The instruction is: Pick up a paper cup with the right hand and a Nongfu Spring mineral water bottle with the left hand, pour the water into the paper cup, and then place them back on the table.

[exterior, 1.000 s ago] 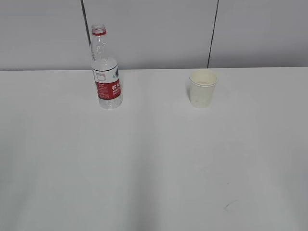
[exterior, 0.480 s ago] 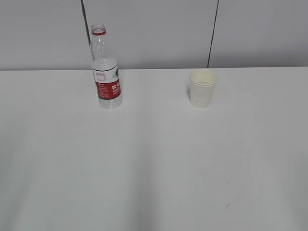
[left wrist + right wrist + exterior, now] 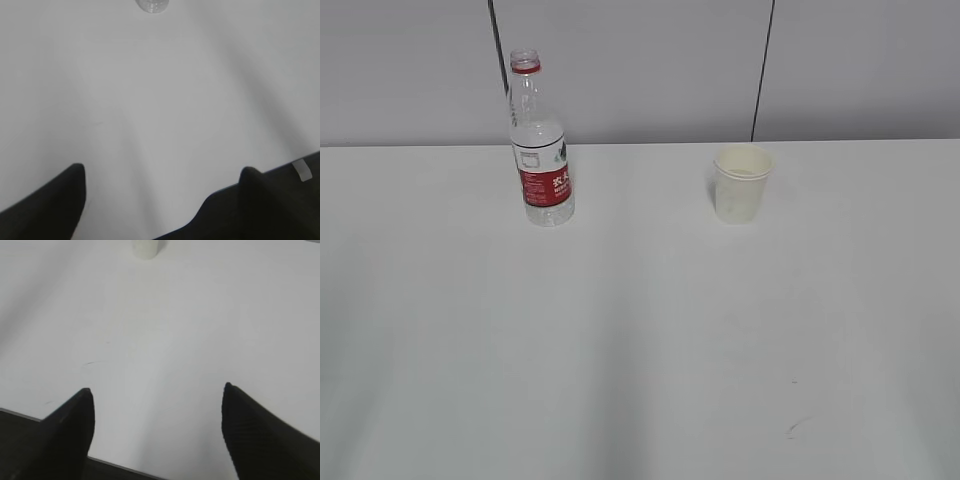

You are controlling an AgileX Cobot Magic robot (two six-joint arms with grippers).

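Observation:
The Nongfu Spring mineral water bottle (image 3: 541, 150) stands upright at the back left of the white table (image 3: 640, 330), uncapped, with a red-and-white label. Its base shows at the top edge of the left wrist view (image 3: 152, 5). The cream paper cup (image 3: 741, 183) stands upright at the back right; its base shows at the top of the right wrist view (image 3: 145, 248). Neither arm shows in the exterior view. My left gripper (image 3: 162, 172) is open and empty, far short of the bottle. My right gripper (image 3: 157, 392) is open and empty near the table's front edge, far short of the cup.
A grey panelled wall (image 3: 640, 70) with dark vertical seams rises behind the table. A few small dark scuffs (image 3: 798, 426) mark the tabletop at the front right. The table's front edge (image 3: 125, 466) shows in the right wrist view.

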